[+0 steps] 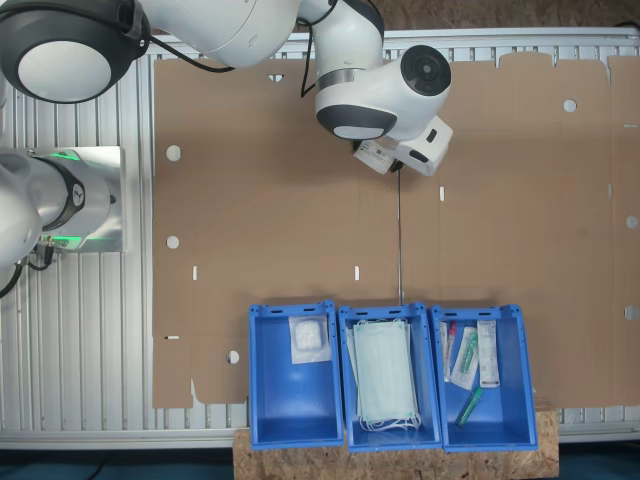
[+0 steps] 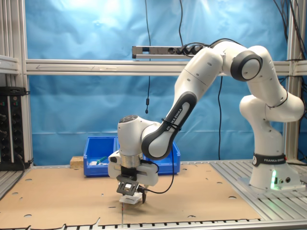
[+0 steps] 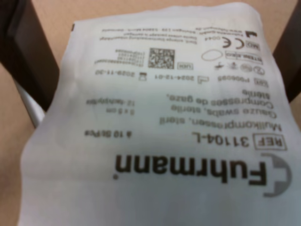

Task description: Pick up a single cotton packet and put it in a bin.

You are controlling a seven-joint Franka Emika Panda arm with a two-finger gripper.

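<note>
Three blue open-top crates stand side by side on a chipboard block [image 1: 395,460] at the edge of the cardboard sheet [image 1: 270,200]. In the first exterior view, the bin [image 1: 268,400] at that row's left end holds one white square packet [image 1: 309,339], lying flat near the wall that faces the cardboard. The middle crate [image 1: 348,420] holds a stack of pale green face masks [image 1: 385,373]. The third crate [image 1: 520,400] holds long narrow syringe packs [image 1: 487,353], set lengthwise, and a green-tipped piece [image 1: 469,407].

The cotton packet [image 3: 160,127] is well apart from the bin, out over the open cardboard, under the open gripper [image 2: 130,196]. In the wrist view it spreads broad and flat before the camera, with the two dark fingers [image 3: 28,52] at its opposite edges, but the fingers are not closed on it. It is roughly square, so no long axis can be told. In the second exterior view a white corner of it shows under the gripper; whether it touches the cardboard cannot be told.

The arm [image 2: 211,72] rises from its base [image 2: 268,175] on the metal table [image 2: 288,201], bends over at the elbow and reaches down, with the wrist pointing straight down at the cardboard. In the first exterior view the gripper [image 1: 385,155] hangs far from the row of crates, roughly in line with the middle crate.
</note>
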